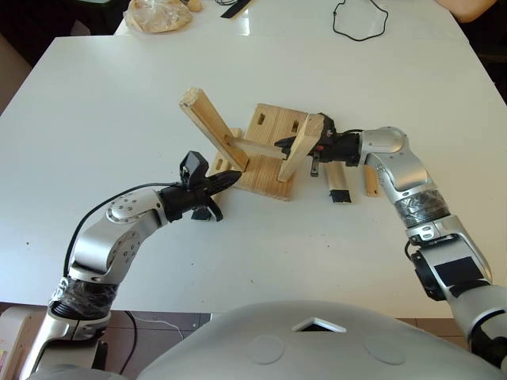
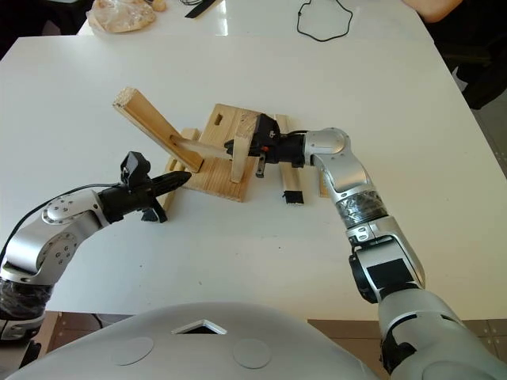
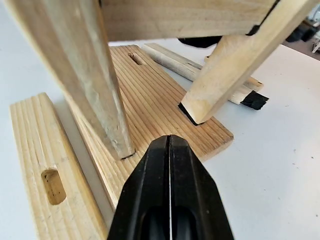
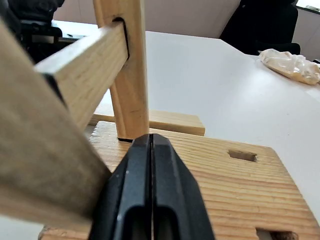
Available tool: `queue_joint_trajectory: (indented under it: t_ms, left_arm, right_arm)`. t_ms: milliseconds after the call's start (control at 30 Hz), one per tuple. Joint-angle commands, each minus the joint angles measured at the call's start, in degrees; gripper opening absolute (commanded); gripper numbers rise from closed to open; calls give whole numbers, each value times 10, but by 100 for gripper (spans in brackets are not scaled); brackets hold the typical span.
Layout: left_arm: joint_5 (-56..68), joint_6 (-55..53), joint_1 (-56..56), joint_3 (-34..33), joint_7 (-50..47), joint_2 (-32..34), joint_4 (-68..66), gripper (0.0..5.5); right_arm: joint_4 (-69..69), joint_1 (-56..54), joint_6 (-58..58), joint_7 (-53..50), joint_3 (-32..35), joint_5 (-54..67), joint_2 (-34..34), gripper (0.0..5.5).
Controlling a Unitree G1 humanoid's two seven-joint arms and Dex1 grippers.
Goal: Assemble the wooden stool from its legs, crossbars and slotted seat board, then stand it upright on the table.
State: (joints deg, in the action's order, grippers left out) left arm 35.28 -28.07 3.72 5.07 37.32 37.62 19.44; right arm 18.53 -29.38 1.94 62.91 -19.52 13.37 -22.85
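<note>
Left eye view, stool part-built. The flat, pale, slotted wooden seat board (image 1: 273, 134) lies near the middle of the white table (image 1: 119, 103). Two square pale wooden legs stand in its near slots, and the far pair of slots is open. The left leg (image 1: 210, 127) and the right leg (image 1: 291, 165) seem to splay apart toward their upper ends, tied by a short flat wooden crossbar (image 1: 252, 145).

My right gripper (image 1: 283, 145) comes in from the right at crossbar height, against the right leg. Its black fingers (image 4: 130, 200) are pressed together with nothing between them. My left gripper (image 1: 230, 179) hovers at the board's near-left corner, fingers (image 3: 150, 200) likewise closed and empty.

Loose parts are a wooden leg with a black tip (image 1: 339, 184) and a shorter wooden stick (image 1: 370, 182), both right of the board, and a mortised wooden bar (image 3: 45, 165) just beside its left edge.

Hazards, as I judge them:
- **Unseated foot:** A dark gap at the right leg's foot, in the left wrist view, suggests it is not fully seated. A sideways push there could lever it out and pull the crossbar from its joint.
- **Unheld board:** Nothing holds the board, so any push may slide it across the smooth table into the mortised bar.
- **No grasp:** Closed fingers can only nudge. If the two-leg frame tips, neither gripper can catch it.
- **Left leg clearance:** The left gripper's tips are near the left leg's foot, and a careless advance could knock it.
</note>
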Motion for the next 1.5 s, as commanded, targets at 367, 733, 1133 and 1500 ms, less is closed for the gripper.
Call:
queue_joint_trajectory:
  t_ms: [367,733,1133,1500]
  left_arm:
    - [-95,1,-7,-50,-50,-28,-73,0]
    - [61,-83,147,-195,47,10,78,0]
    - [-41,-64,175,-32,148,82,93,0]
    - [-116,-44,132,32,66,3,7,0]
  right_arm:
    - [-266,156,135,-93,-4,-6,0,4]
    - [132,-55,-31,-190,48,-125,21,4]
    - [464,-180,-147,-133,22,-210,41,4]
    - [487,-191,-217,20,12,-232,33,4]
